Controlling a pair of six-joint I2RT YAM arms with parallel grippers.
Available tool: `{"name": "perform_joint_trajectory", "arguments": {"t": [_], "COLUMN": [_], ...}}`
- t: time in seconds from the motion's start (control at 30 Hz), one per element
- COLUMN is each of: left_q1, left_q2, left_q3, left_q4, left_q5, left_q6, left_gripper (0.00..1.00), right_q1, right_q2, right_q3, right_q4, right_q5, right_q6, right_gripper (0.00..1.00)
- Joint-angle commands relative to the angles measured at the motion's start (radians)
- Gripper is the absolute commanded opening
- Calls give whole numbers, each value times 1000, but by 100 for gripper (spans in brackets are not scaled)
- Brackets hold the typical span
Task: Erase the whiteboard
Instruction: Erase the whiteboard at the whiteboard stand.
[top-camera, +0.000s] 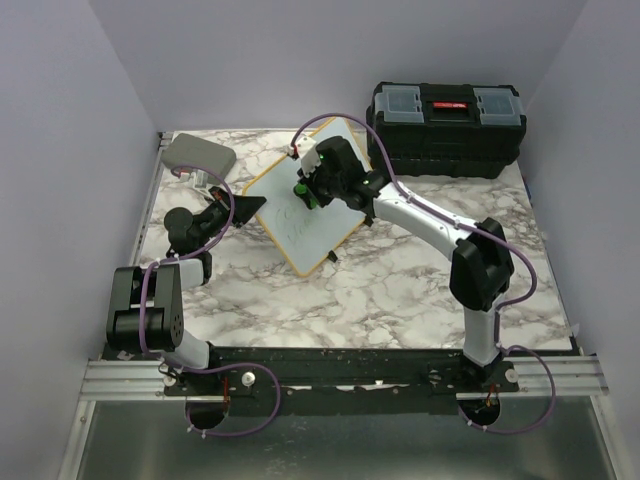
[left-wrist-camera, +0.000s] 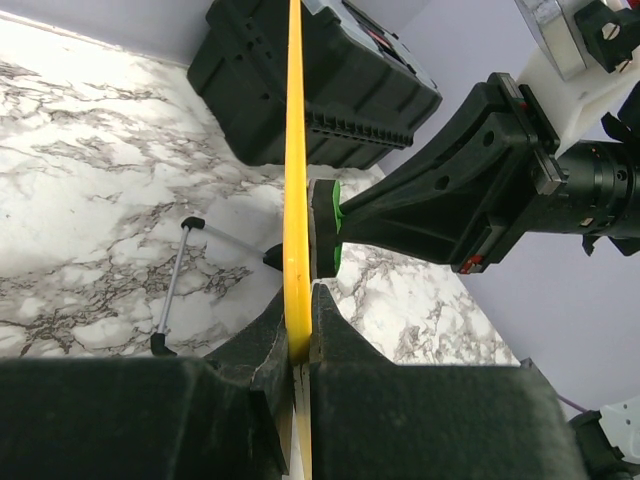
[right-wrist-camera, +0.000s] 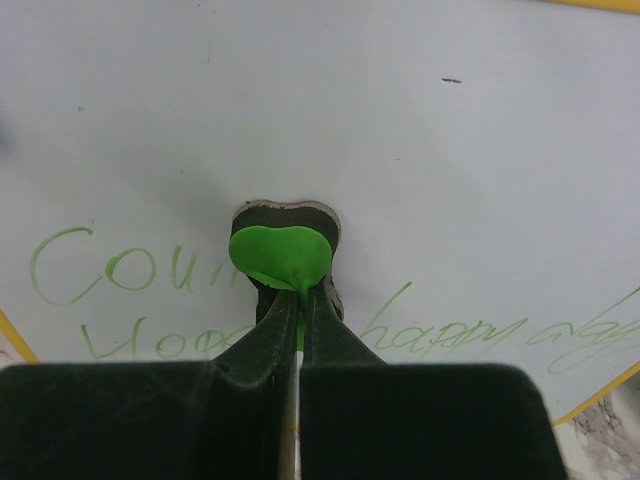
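**Board pinched, eraser on the writing**

Left gripper (left-wrist-camera: 298, 330) is clamped on the 9 o'clock edge of the whiteboard (top-camera: 305, 232) at table centre. Right gripper (right-wrist-camera: 300, 300) is closed on a green eraser (right-wrist-camera: 280, 255), pressed against the green writing. A black toolbox (top-camera: 445, 125) sits at 1 o'clock.

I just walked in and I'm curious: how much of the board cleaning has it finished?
Done: the upper area of the whiteboard looks blank, bar faint smudges. In hand: the left hand clamps the board's edge while the right hand presses a green eraser against it. Left: two lines of green writing beside and below the eraser.
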Motion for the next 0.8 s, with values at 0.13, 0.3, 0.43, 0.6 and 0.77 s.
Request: {"name": "perform_joint_trajectory", "arguments": {"t": [0.13, 0.3, 0.43, 0.6, 0.77], "left_q1": [-19, -19, -19, -19, -19], "left_q2": [6, 9, 6, 6, 6], "left_q3": [-1, -1, -2, 2, 1], "left_q4": [22, 24, 23, 23, 23], "left_q5": [67, 69, 69, 70, 69], "left_q6": [17, 15, 14, 13, 12], "left_gripper": [0, 0, 0, 0, 0], "right_q1": [-27, -32, -34, -35, -23], "right_q2": [47, 59, 58, 59, 91], "right_q3": [45, 72, 75, 88, 121], "right_q4": [-33, -63, -63, -81, -166], "right_q5": [77, 54, 104, 62, -215], "right_q6": [15, 21, 18, 24, 0], "right_gripper": [1, 1, 1, 1, 1]}}
